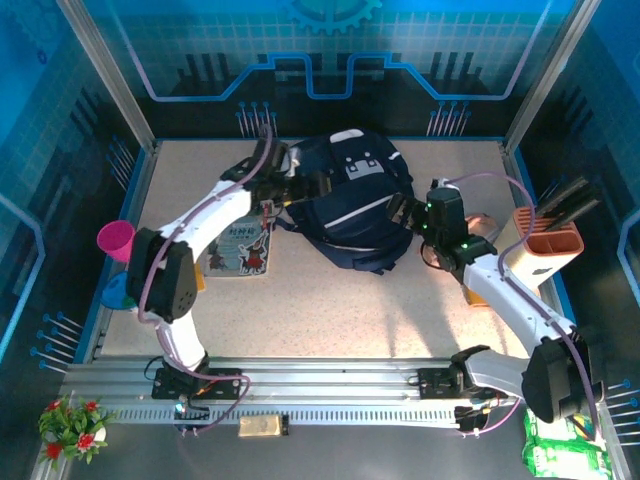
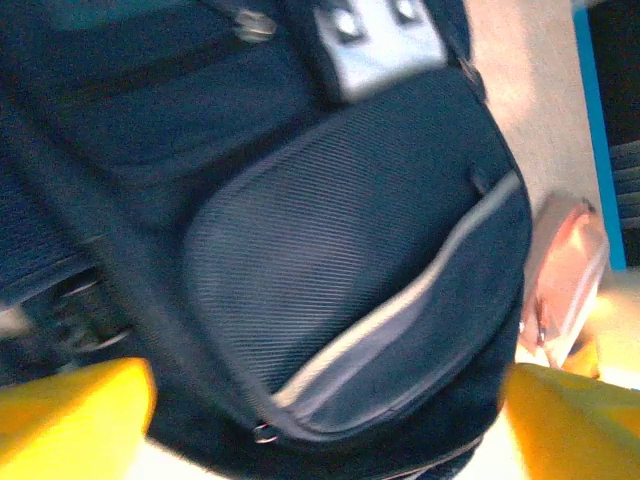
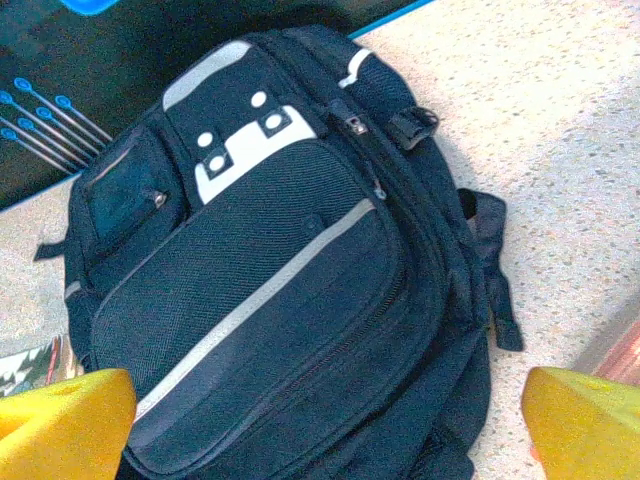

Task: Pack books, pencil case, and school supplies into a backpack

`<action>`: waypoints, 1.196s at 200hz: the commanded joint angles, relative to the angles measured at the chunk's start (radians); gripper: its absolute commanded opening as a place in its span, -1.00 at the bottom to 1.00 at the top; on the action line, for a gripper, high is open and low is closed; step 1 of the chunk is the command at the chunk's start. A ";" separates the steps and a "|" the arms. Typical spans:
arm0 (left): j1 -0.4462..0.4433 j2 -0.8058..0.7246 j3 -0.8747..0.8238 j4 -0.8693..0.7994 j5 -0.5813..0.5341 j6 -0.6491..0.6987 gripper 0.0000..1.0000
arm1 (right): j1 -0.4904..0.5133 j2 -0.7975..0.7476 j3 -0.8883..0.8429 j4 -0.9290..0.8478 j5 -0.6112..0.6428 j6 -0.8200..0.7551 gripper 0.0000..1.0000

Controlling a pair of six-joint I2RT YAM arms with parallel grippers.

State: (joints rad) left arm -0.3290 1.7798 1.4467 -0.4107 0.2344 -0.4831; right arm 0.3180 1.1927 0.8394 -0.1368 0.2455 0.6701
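Yellow fingertips [image 3: 65, 425] of left gripper [image 2: 320, 440] and right gripper [image 3: 320, 430] stand wide, gripping nothing; backpack [image 1: 350, 200] lies between them, seemingly zipped. Risk, we judge: limp fabric slips any pinch, leaving book [image 1: 243, 245] outside.

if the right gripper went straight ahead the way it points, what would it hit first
Most likely the backpack, which lies dead ahead of the open right gripper; how far off is hard to judge.

Overhead wide; both wrist cameras close on backpack [image 3: 280, 270].
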 commanded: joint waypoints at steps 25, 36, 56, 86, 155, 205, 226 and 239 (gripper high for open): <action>0.159 -0.130 -0.258 -0.031 -0.068 -0.049 0.98 | 0.038 0.109 0.094 -0.019 -0.053 -0.035 0.99; 0.193 -0.145 -0.307 -0.028 -0.072 -0.053 0.98 | 0.048 0.133 0.107 -0.020 -0.056 -0.028 0.99; 0.235 -0.147 -0.363 -0.029 -0.092 -0.040 0.98 | 0.059 0.175 0.126 -0.010 -0.076 -0.011 0.99; 0.254 -0.105 -0.379 -0.042 -0.086 -0.019 0.99 | 0.068 0.213 0.139 0.014 -0.116 0.010 0.99; 0.255 -0.039 -0.420 -0.079 -0.074 -0.032 0.99 | 0.069 0.232 0.143 0.016 -0.143 0.018 1.00; 0.234 -0.117 -0.548 -0.079 0.062 -0.169 0.98 | 0.074 0.257 0.150 0.037 -0.179 0.023 1.00; 0.193 -0.187 -0.607 -0.066 0.096 -0.260 0.98 | 0.088 0.263 0.136 0.071 -0.201 0.031 1.00; 0.160 -0.220 -0.640 -0.065 0.106 -0.322 0.98 | 0.099 0.273 0.140 0.077 -0.212 0.033 0.99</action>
State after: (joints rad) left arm -0.1146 1.6096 0.8791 -0.4137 0.2539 -0.6563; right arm 0.3851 1.4502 0.9607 -0.0994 0.0715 0.6880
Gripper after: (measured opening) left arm 0.992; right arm 0.998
